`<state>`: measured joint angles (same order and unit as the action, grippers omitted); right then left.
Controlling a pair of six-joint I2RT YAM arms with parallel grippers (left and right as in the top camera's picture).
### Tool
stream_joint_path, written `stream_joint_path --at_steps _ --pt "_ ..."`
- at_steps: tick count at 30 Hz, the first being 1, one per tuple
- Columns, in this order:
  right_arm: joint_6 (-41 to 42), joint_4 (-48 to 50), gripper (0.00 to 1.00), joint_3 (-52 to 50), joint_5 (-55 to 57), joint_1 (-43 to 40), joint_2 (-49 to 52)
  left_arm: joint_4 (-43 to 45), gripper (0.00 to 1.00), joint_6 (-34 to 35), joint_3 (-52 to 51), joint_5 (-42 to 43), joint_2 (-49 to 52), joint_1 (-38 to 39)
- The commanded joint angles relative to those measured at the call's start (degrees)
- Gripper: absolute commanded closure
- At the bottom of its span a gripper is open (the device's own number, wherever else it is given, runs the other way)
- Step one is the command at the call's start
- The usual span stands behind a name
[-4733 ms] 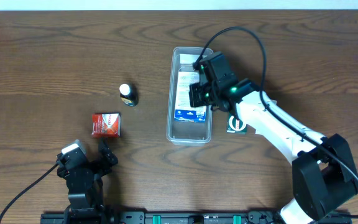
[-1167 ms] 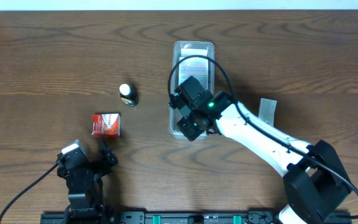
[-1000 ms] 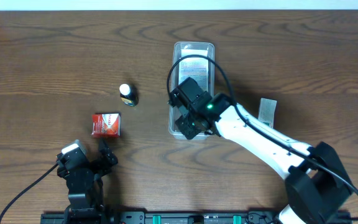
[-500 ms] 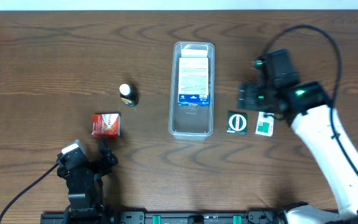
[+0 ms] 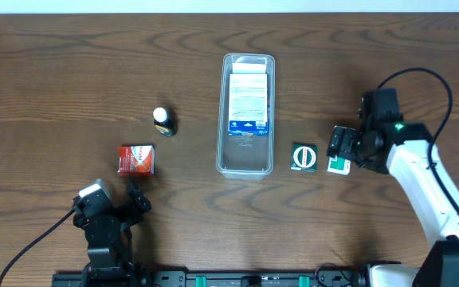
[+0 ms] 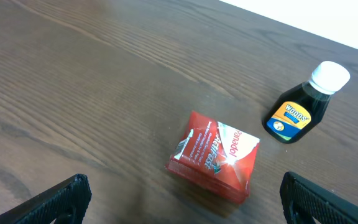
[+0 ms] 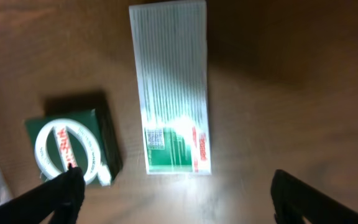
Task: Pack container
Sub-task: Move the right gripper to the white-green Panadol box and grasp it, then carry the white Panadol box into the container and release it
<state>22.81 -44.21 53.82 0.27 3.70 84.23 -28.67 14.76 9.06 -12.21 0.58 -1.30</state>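
Right gripper [image 7: 180, 191]: jaws spread wide, nothing pinched. It hovers over the table [image 5: 70, 72], right of the container. Both dark fingertips show at the lower corners of the wrist view.
- Directly under it: flat white carton [image 7: 171, 87] with a green end, lying flat. The overhead view shows only its green end past the gripper.
- Just left of the carton, a little apart from it: small green box [image 5: 303, 157] with a white ring on top.
- Further left: container [image 5: 245, 162], long axis running away from the robot, near the table centre. One white-and-blue box [image 5: 249, 100] lies flat inside, filling the far part; the near part is bare.

Left gripper [image 6: 188, 208]: jaws also spread, empty, low at the near left of the table.
- Just ahead of it: red box [image 6: 215, 155], glossy, resting on the table.
- Beyond that, apart from it: dark bottle [image 6: 300, 106] with a white cap and yellow-blue label.
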Motion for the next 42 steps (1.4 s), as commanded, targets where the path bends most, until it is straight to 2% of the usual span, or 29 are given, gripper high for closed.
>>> stream_joint_path --at_steps 1,5,14,18,24,27,31,34,42 --pt "-1.40 4.46 0.14 -4.11 -0.55 -0.26 0.33 -0.13 0.02 -0.96 -1.01 -0.48 -0.37 0.13" --pt "-0.98 8.92 0.18 -7.23 -0.50 -0.37 0.59 -0.13 0.02 -0.96 -1.01 -0.50 -0.37 0.13" --pt "-1.01 15.06 0.21 -8.15 -1.81 -0.33 6.73 -0.13 0.02 -0.96 -1.01 -0.50 -0.37 0.13" --pt "-0.98 16.83 0.30 -8.15 -1.81 -0.37 8.74 -0.13 0.02 -0.96 -1.01 -0.48 -0.37 0.13" --pt "-1.01 16.98 0.59 -8.13 -1.79 -0.44 8.70 -0.13 0.02 -0.96 -1.01 -0.48 -0.37 0.13" --pt "-0.98 16.57 0.58 -8.13 -1.79 -0.44 8.70 -0.13 0.02 -0.96 -1.01 -0.48 -0.37 0.13" --pt "-1.03 16.26 0.67 -8.02 -1.81 -0.44 8.68 -0.13 0.02 -0.94 -1.01 -0.48 -0.37 0.13" --pt "-1.64 15.08 0.66 -6.58 -2.93 -0.42 8.55 -0.13 0.02 -0.94 -1.01 -0.48 -0.37 0.13" --pt "-3.61 3.06 0.66 6.19 -5.53 1.01 4.04 -0.13 0.02 -0.96 -1.01 -0.50 -0.37 0.13"
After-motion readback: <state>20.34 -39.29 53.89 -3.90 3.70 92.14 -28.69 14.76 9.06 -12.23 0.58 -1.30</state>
